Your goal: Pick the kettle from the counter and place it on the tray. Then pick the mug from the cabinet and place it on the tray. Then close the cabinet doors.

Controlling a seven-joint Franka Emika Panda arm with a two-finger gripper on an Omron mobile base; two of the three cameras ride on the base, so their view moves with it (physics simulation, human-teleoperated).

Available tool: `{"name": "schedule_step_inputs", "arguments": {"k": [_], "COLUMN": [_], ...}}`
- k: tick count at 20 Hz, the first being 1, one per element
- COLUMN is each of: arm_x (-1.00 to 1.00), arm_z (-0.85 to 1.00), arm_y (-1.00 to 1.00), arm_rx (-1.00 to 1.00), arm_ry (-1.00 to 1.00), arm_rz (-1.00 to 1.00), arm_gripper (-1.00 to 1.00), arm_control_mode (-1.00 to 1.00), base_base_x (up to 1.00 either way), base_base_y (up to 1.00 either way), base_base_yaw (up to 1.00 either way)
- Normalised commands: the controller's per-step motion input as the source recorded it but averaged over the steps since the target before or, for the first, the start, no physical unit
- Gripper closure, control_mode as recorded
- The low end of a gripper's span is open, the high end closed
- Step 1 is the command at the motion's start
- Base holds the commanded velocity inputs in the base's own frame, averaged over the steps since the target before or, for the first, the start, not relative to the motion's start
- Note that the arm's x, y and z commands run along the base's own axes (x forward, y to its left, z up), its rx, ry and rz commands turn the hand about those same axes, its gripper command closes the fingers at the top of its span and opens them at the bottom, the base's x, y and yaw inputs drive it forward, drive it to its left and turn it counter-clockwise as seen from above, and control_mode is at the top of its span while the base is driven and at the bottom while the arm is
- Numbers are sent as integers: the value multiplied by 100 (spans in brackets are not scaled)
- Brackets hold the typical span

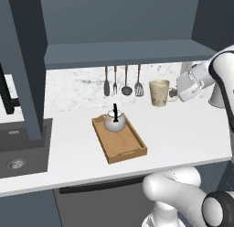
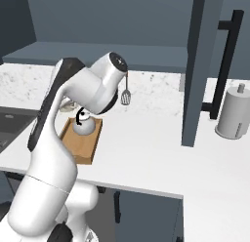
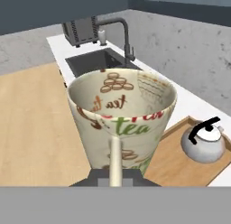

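Currently the gripper (image 1: 175, 93) is closed tight on the handle of the mug (image 1: 159, 93), carrying it upright in the air above the table (image 1: 192, 134), beside the hanging utensils (image 1: 122, 82). Kettle (image 1: 114, 121) sits at the far end of the tray (image 1: 123, 146), below and left of the mug. Hand view adds the mug's "tea" print and the sink (image 3: 97, 60) with its faucet (image 3: 122, 35); right base view shows a paper towel roll (image 2: 233, 111).

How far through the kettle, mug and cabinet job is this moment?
Done: the kettle sits on the tray. In hand: the gripper is shut on the mug handle, beside the tray. Left: setting the mug down, then closing the cabinet doors, which stand open.
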Motion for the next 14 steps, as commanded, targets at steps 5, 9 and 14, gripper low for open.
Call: {"name": "schedule_step_inputs", "arguments": {"k": [5,9,14], "arm_x": [4,26,0], "arm_z": [-84,-64,-78], "arm_y": [44,0,17], "arm_rx": [-7,7,8], "arm_ry": [5,8,7], "arm_rz": [3,0,0], "arm_gripper": [100,100,100], "arm_control_mode": [-100,-100,-100], "base_base_x": [0,0,0], "base_base_y": [0,0,0], "base_base_yaw": [0,0,0]}}
